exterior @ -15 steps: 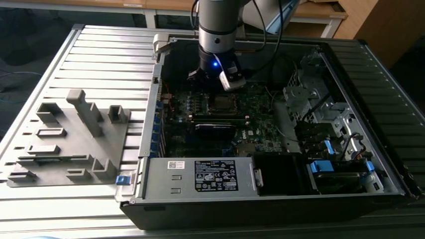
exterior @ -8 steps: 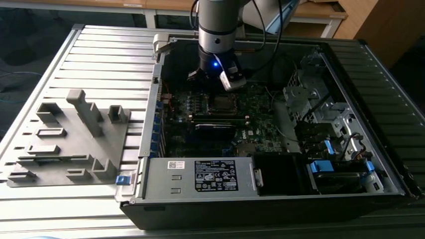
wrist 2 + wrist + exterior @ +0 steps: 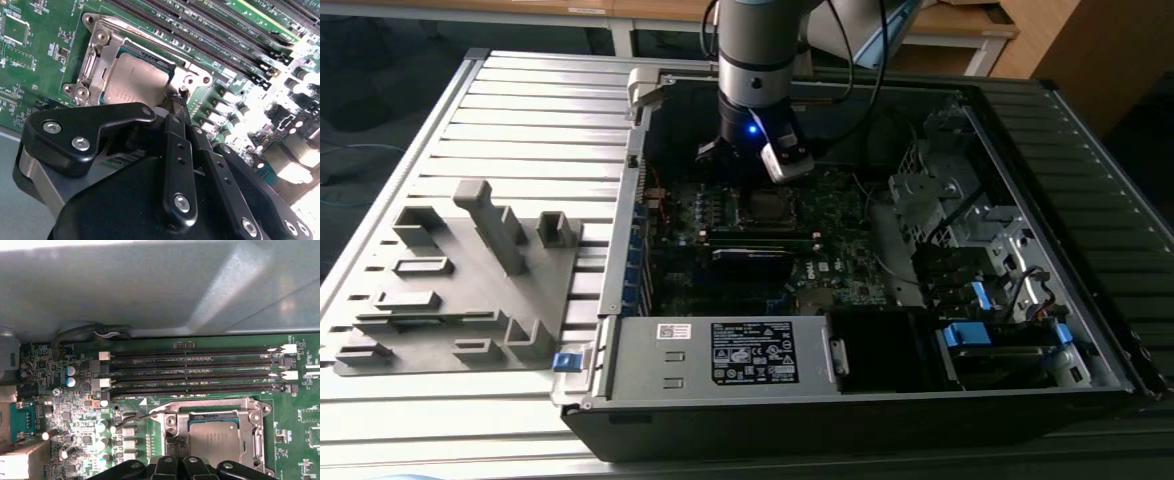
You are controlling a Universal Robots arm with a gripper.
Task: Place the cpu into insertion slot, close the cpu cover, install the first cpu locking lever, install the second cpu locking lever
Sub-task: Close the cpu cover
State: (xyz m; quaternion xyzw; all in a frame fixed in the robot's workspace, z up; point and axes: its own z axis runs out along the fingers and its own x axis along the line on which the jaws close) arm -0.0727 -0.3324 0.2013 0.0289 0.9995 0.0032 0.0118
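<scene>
Hand [image 3: 178,100]: fingertips drawn together, with the tip at the socket corner; whether it pinches anything cannot be told. The cpu [image 3: 134,82] sits in its socket with the cpu cover [image 3: 94,65] flat over it. A wire locking lever [image 3: 134,417] juts beside the socket, with the memory slots [image 3: 195,370] beyond. Judgement: lever stage in hand; latching calls for pressing down and hooking under the catch.

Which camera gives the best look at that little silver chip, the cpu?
The second wrist view: the cpu is close and large there, its silver-grey top plain inside the cpu cover. The first wrist view shows it smaller. In the exterior view it is just a tiny dark square.
</scene>
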